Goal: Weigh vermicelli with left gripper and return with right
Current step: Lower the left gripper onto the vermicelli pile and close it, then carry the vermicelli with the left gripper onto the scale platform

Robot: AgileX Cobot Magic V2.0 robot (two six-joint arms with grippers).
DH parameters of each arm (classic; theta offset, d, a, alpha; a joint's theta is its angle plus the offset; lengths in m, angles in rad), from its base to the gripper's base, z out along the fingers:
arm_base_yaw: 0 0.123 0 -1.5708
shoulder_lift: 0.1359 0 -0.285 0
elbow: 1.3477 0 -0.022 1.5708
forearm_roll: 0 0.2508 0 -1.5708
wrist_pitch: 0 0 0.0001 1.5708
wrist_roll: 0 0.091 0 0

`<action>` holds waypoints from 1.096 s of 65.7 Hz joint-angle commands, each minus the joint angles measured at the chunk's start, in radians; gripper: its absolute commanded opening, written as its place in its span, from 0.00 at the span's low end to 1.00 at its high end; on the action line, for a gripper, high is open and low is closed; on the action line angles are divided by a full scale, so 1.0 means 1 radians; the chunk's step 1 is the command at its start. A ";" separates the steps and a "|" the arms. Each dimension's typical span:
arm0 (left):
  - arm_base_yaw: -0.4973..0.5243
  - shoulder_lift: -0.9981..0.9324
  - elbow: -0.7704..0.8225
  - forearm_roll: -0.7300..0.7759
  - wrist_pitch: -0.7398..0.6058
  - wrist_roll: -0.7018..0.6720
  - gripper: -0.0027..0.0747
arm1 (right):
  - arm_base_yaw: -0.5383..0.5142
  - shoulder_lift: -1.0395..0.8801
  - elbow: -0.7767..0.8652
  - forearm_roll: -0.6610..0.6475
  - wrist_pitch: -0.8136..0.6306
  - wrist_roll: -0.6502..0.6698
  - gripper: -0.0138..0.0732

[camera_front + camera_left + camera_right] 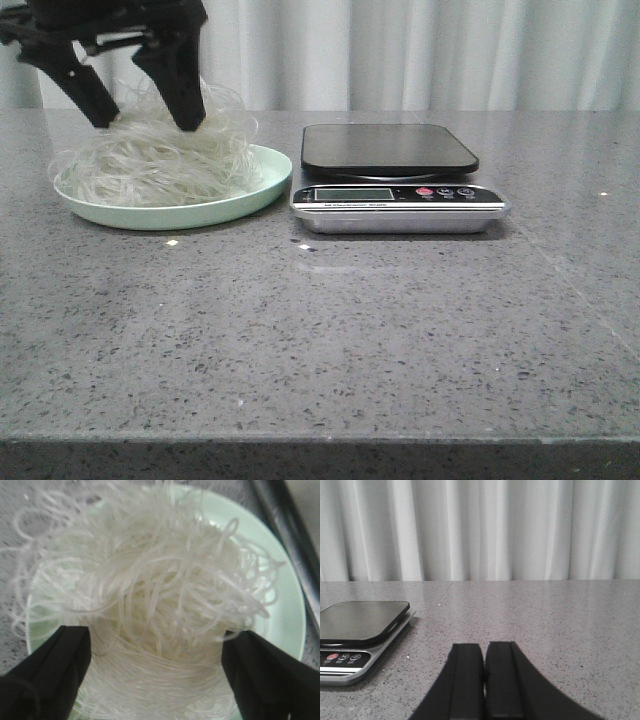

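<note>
The vermicelli (pixel 150 158) is a fluffy white mound on the pale green plate (pixel 262 188) at the left back of the table. My left gripper (pixel 145 120) is open, its two black fingers lowered into the top of the mound, one on each side. In the left wrist view the vermicelli (pixel 155 590) fills the gap between the spread fingers (pixel 55 670) of the left gripper (pixel 157 632), over the plate (pixel 287 615). My right gripper (pixel 484 649) is shut and empty, low over bare table; it is outside the front view.
A digital kitchen scale (pixel 390 150) with a black platform and silver front stands just right of the plate; it also shows in the right wrist view (pixel 362 622). Its edge shows in the left wrist view (pixel 285 525). A white curtain hangs behind the grey speckled table (pixel 320 330).
</note>
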 commanded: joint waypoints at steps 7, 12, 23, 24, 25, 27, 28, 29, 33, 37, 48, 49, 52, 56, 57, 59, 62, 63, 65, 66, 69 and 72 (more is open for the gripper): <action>-0.007 0.043 -0.112 -0.021 0.120 0.004 0.64 | -0.004 -0.018 -0.008 -0.008 -0.082 -0.008 0.35; -0.007 0.050 -0.128 -0.021 0.131 0.004 0.49 | -0.004 -0.018 -0.008 -0.008 -0.082 -0.008 0.35; -0.005 0.047 -0.199 -0.021 0.144 0.033 0.24 | -0.004 -0.018 -0.008 -0.008 -0.082 -0.008 0.35; -0.005 0.047 -0.199 -0.021 0.144 0.033 0.24 | -0.004 -0.018 -0.008 -0.008 -0.082 -0.008 0.35; -0.005 0.046 -0.213 -0.025 0.147 0.033 0.23 | -0.004 -0.018 -0.008 -0.008 -0.082 -0.008 0.35; -0.005 0.044 -0.236 -0.028 0.153 0.033 0.22 | -0.004 -0.018 -0.008 -0.008 -0.082 -0.008 0.35; -0.005 0.042 -0.242 -0.030 0.156 0.033 0.22 | -0.004 -0.018 -0.008 -0.008 -0.082 -0.008 0.35; -0.005 0.041 -0.261 -0.033 0.162 0.033 0.20 | -0.004 -0.018 -0.008 -0.008 -0.082 -0.008 0.35; -0.005 0.038 -0.309 -0.054 0.172 0.033 0.20 | -0.004 -0.018 -0.008 -0.008 -0.082 -0.008 0.35; -0.007 0.034 -0.367 -0.090 0.179 0.041 0.20 | -0.004 -0.018 -0.008 -0.008 -0.082 -0.008 0.35; -0.039 0.031 -0.511 -0.180 0.167 0.050 0.20 | -0.004 -0.018 -0.008 -0.008 -0.082 -0.008 0.35; -0.044 0.031 -0.520 -0.184 0.163 0.050 0.20 | -0.004 -0.018 -0.008 -0.008 -0.082 -0.008 0.35; -0.062 0.031 -0.548 -0.198 0.141 0.050 0.20 | -0.004 -0.018 -0.008 -0.008 -0.082 -0.008 0.35; -0.089 0.031 -0.566 -0.214 0.108 0.050 0.20 | -0.004 -0.018 -0.008 -0.008 -0.082 -0.008 0.35; -0.096 0.031 -0.566 -0.216 0.099 0.050 0.20 | -0.004 -0.018 -0.008 -0.008 -0.082 -0.008 0.35; -0.109 0.031 -0.566 -0.223 0.077 0.050 0.20 | -0.004 -0.018 -0.008 -0.008 -0.082 -0.008 0.35; -0.130 0.036 -0.566 -0.228 0.044 0.050 0.20 | -0.004 -0.018 -0.008 -0.008 -0.082 -0.008 0.35; -0.136 0.039 -0.566 -0.230 0.036 0.050 0.20 | -0.004 -0.018 -0.008 -0.008 -0.082 -0.008 0.35; -0.148 0.044 -0.568 -0.235 0.021 0.050 0.20 | -0.004 -0.018 -0.008 -0.008 -0.082 -0.008 0.35; -0.152 0.049 -0.568 -0.238 0.019 0.050 0.20 | -0.004 -0.018 -0.008 -0.008 -0.082 -0.008 0.35; -0.166 0.068 -0.568 -0.242 0.006 0.050 0.20 | -0.004 -0.018 -0.008 -0.008 -0.082 -0.008 0.35; -0.172 0.084 -0.568 -0.242 0.001 0.045 0.20 | -0.004 -0.018 -0.008 -0.008 -0.082 -0.008 0.35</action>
